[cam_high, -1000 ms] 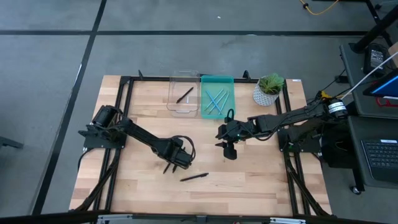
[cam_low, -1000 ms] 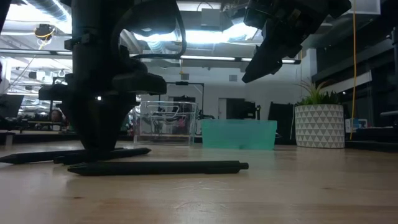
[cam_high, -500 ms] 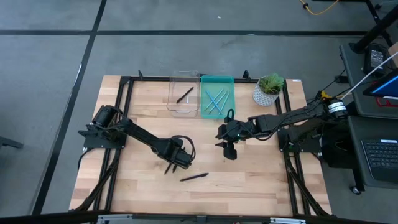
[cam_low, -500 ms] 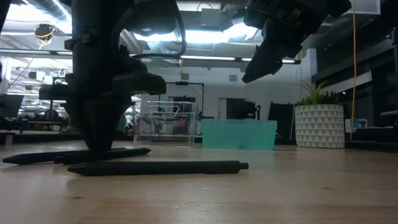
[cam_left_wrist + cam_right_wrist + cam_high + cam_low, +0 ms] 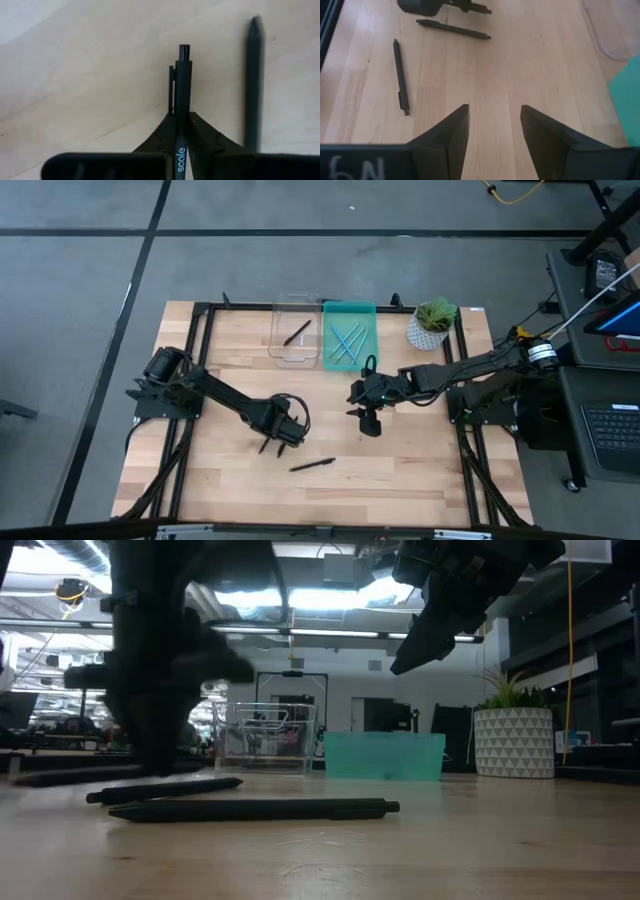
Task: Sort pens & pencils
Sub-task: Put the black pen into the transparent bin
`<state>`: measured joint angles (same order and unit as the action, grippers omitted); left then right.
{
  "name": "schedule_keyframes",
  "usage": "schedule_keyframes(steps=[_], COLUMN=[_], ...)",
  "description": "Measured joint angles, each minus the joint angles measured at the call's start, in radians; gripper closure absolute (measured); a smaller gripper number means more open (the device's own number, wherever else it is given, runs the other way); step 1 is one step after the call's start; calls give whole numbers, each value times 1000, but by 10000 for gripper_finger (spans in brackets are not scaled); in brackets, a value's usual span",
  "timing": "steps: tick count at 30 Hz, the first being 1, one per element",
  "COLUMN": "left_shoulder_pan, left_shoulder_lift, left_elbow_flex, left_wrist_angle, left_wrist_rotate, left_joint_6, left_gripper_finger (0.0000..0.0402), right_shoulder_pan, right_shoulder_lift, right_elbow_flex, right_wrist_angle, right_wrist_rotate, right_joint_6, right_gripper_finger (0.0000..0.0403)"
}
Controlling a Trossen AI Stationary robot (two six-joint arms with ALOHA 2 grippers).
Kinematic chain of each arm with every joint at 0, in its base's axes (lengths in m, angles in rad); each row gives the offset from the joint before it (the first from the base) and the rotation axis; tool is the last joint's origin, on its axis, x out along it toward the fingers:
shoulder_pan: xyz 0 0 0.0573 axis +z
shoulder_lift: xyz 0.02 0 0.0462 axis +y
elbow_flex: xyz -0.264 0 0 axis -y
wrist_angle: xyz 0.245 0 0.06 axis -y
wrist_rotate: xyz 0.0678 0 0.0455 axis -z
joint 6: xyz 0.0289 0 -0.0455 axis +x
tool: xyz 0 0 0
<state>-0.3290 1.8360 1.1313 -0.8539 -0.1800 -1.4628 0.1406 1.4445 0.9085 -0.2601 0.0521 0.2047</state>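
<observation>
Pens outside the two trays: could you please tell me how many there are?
3. The held pen is clamped in the left tool; the neighbouring pen lies just beside it; the front pen lies alone, farther forward. None appears hidden.

Even, bright overhead light with soft shadows. In the low view, ceiling lights [image 5: 330, 595] glare and the left arm [image 5: 160, 670] is motion-blurred

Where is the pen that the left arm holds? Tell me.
In the left gripper, shut on the pen, left of table centre in the high view. Another pen lies just beside it on the table.
</observation>
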Motion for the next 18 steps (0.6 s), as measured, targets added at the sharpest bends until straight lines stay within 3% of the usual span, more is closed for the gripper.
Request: schedule_keyframes(steps=[8,18], left_shoulder_pan=[9,79], left_shoulder_lift=[-147,-402], left_elbow_flex=[5,7], left_wrist_angle=[5,77], left_wrist_rotate=[0,-170], left_joint_6=[125,334], left_gripper_finger=[384,384], right_shoulder_pan=[0,0], right_shoulder_lift=[0,0], right_elbow_flex=[0,0], right_wrist_angle=[-1,-1], right_wrist_rotate=[0,0], right_joint_6=[-2,-1], right_gripper_finger=[223,223])
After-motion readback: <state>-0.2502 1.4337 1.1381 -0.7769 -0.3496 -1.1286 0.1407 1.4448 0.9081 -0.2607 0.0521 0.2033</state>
